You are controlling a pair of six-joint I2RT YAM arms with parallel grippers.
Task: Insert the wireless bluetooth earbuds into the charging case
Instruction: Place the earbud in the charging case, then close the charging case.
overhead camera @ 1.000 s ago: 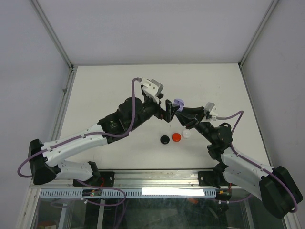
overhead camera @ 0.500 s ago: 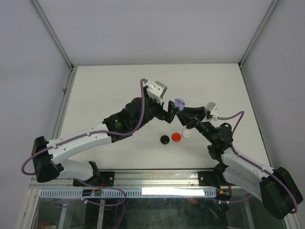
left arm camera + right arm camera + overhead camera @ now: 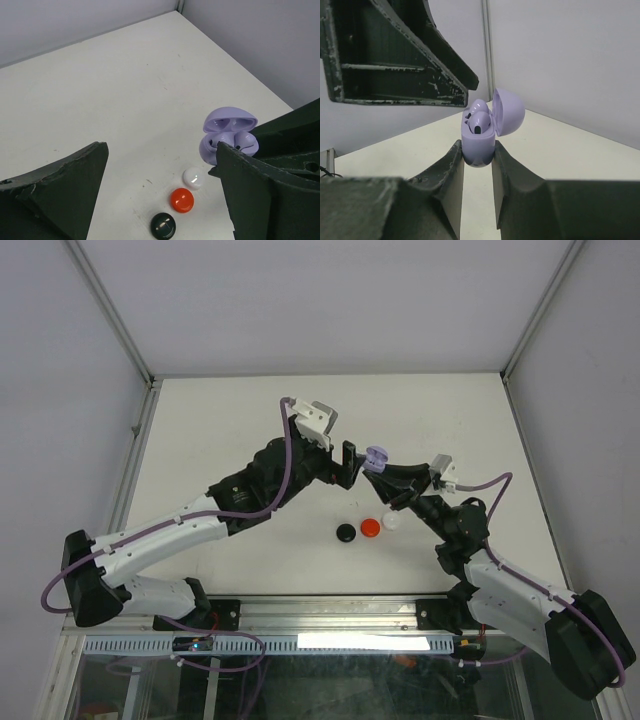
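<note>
My right gripper [image 3: 478, 150] is shut on the lower body of a lavender charging case [image 3: 479, 142], held above the table with its lid [image 3: 509, 112] swung open. Two lavender earbuds [image 3: 480, 122] sit in the case's wells. From above, the case [image 3: 376, 457] sits at the tip of the right gripper [image 3: 379, 467]. My left gripper [image 3: 346, 466] stands open just left of the case with nothing between its fingers. In the left wrist view the case [image 3: 229, 135] shows beside the right finger [image 3: 250, 190], and the earbuds [image 3: 245, 141] are seated inside.
Three small round closed cases lie in a row on the white table below the grippers: black [image 3: 346, 532], red [image 3: 370, 527] and white [image 3: 391, 521]. They also show between the left fingers: black [image 3: 163, 226], red [image 3: 182, 200], white [image 3: 193, 177].
My left gripper went right, close up to the case, then drew back left and away from it, still open. The right arm and the case have not moved.
</note>
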